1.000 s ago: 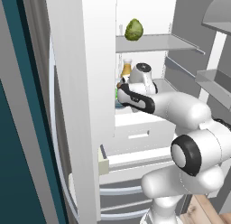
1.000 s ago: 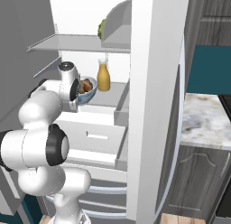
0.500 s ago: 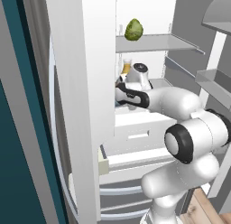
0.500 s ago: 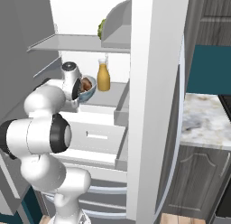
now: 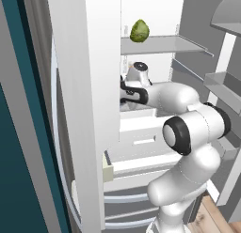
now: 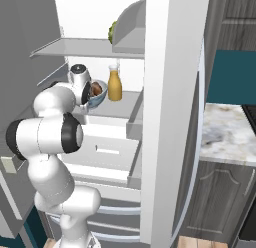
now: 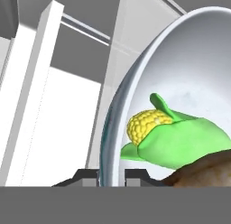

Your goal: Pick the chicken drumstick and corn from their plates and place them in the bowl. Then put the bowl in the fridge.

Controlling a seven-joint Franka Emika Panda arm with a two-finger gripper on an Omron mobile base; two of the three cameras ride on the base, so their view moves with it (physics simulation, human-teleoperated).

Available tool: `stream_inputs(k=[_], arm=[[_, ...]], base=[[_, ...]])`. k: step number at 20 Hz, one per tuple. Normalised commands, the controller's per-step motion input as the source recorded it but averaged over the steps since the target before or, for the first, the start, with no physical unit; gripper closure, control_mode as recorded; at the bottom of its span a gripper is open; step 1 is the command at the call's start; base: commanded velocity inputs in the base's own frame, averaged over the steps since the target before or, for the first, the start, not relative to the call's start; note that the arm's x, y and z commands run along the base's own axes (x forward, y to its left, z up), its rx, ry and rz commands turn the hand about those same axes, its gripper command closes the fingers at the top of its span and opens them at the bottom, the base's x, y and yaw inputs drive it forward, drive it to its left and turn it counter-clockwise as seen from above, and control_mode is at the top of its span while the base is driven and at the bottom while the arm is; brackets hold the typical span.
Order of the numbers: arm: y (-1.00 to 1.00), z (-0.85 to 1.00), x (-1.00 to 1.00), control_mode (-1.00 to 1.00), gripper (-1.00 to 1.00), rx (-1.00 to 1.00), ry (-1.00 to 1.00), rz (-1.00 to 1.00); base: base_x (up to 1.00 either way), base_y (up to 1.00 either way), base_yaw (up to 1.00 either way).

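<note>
The pale blue-grey bowl (image 6: 99, 93) is inside the open fridge (image 6: 75, 43), just over the middle shelf and beside an orange bottle. My gripper (image 7: 111, 175) is shut on the bowl's rim (image 7: 112, 123), one fingertip on each side of it. In the bowl lie the corn (image 7: 173, 137), green husk with yellow kernels showing, and the brown chicken drumstick (image 7: 205, 171) against it. The drumstick (image 6: 94, 88) also peeks over the rim in the right base view. My gripper (image 6: 85, 94) reaches in from the left. The plates are out of view.
An orange juice bottle (image 6: 115, 83) stands on the same shelf right of the bowl. A dark olive-green lumpy ball (image 5: 140, 31) sits on the upper shelf (image 5: 160, 39). White drawers (image 6: 107, 152) lie below. The open fridge door (image 5: 80, 110) stands close on the left.
The arm has stretched further into the fridge and carried the bowl a little deeper over the shelf. The grip on the rim is unchanged.
</note>
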Motion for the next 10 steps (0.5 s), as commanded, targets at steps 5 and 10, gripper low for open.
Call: stream_inputs(k=[5, 10], arm=[[0.2, -0.19, 0.3, -1.0, 1.0, 0.0, -0.01, 0.0], [0.16, -0.18, 0.32, -1.0, 1.0, 0.01, 0.0, 0.0]], base=[[0.0, 0.0, 0.0], [0.0, 0.0, 0.0]])
